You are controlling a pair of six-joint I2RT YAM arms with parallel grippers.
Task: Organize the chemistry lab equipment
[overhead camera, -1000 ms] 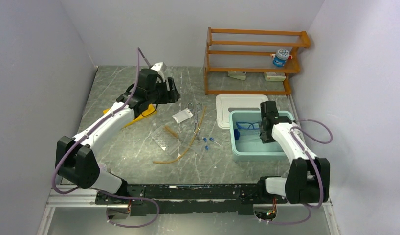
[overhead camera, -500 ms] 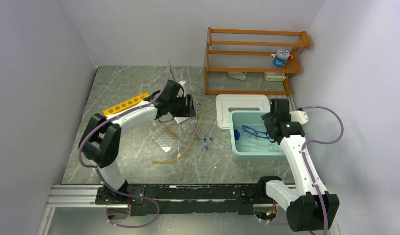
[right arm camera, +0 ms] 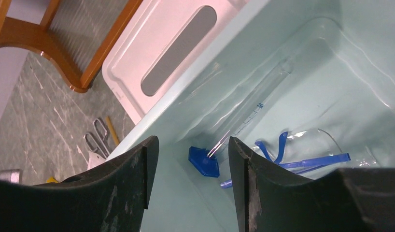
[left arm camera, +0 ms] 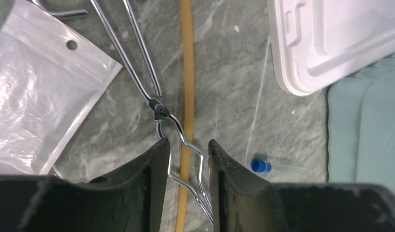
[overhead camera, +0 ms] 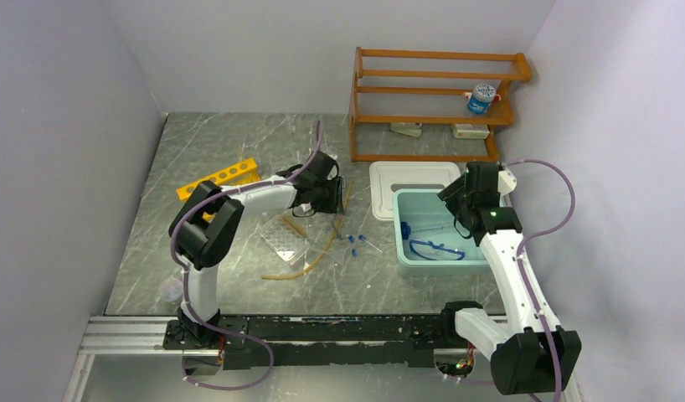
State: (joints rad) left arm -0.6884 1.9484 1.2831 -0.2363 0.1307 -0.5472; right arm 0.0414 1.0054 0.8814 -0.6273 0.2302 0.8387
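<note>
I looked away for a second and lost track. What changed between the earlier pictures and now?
The left tool swung right, away from the yellow rack, which now lies free, and straddles the metal tongs and tan tube. The right tool rose over the tub, open; the goggles, let go, lie nearer its near wall. The clear tray, lid and shelf stayed put.

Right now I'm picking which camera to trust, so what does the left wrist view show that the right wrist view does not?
Only the left wrist: a blue-capped tube. Only the right wrist: the blue-framed goggles and a clear graduated cylinder inside the teal tub, plus the orange shelf. Both: the metal tongs, the tan rubber tube and the white lid.
</note>
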